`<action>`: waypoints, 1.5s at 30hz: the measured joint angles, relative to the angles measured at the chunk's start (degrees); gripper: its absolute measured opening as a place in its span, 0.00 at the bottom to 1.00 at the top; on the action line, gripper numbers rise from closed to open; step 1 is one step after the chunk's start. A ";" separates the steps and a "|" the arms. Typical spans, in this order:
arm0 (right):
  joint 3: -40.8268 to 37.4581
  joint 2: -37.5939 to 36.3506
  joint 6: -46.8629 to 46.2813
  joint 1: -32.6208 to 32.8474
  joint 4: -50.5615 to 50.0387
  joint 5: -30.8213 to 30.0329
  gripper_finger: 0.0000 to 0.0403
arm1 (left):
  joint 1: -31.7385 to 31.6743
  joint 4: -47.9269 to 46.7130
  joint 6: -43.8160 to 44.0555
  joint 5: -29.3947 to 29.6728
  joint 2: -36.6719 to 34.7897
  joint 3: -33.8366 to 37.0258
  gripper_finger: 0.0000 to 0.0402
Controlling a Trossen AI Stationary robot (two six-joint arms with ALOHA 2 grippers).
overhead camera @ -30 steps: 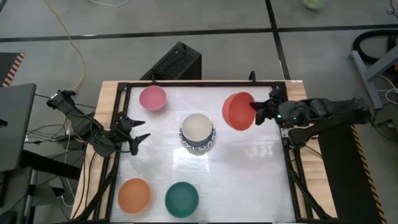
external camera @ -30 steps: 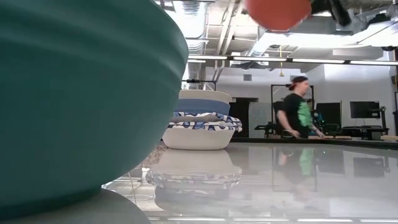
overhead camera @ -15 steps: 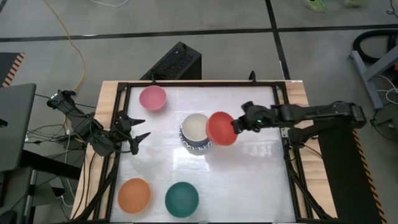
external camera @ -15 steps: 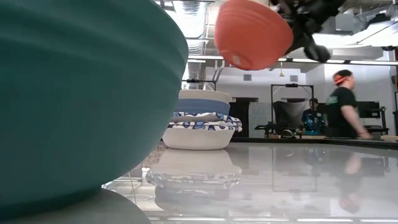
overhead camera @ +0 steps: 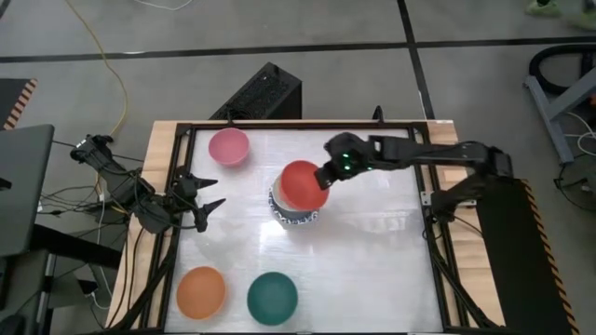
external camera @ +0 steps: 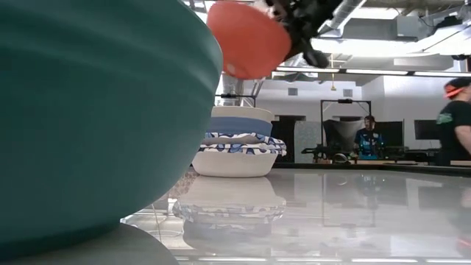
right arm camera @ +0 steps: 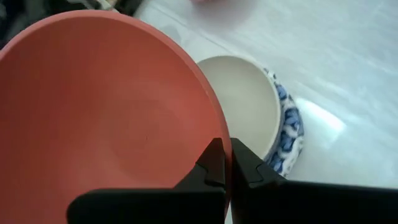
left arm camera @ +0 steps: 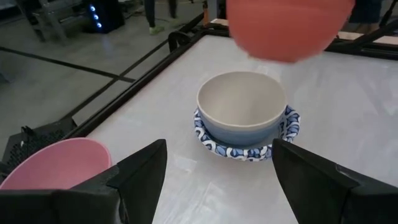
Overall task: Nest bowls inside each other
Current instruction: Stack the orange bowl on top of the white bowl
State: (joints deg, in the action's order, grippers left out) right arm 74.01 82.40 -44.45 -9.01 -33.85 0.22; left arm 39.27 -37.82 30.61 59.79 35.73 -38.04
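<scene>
The red bowl (overhead camera: 301, 184) hangs in the air over the stack (overhead camera: 296, 212) at the middle of the table (overhead camera: 372, 270), clear of it in the low view, where it sits tilted above the stack's top. The right gripper (overhead camera: 328, 177) pinches the bowl's rim, its fingers (right arm camera: 214, 163) closed tight on the rim's edge, one inside and one outside. The stack's top bowl is cream (left arm camera: 241, 107), seated in a blue one (external camera: 241, 126), with white bowls with blue-patterned rims (external camera: 235, 149) beneath. The pink bowl (overhead camera: 228, 146) stands alone near the far left corner; the orange bowl (overhead camera: 201, 291) and the green bowl (overhead camera: 273, 297) stand side by side, apart, at the near edge. The left gripper (overhead camera: 210, 193) waits at the table's left edge, fingers spread wide, holding nothing.
</scene>
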 joint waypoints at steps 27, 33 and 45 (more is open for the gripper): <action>10.82 14.84 7.02 -6.84 -10.58 5.48 0.02 | 0.00 -0.22 -1.51 -0.98 -0.11 0.00 0.69; 10.85 16.25 7.02 -6.76 -9.11 5.25 0.02 | 0.00 -0.20 -1.46 -0.97 -0.11 0.00 0.69; 10.85 16.29 7.48 -6.77 -9.15 2.02 0.02 | 0.00 -0.22 -1.42 -0.98 -0.11 0.00 0.69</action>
State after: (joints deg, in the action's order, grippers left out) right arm 84.86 98.70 -36.97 -15.78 -43.00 2.24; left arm 39.27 -38.04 29.19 58.81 35.62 -38.04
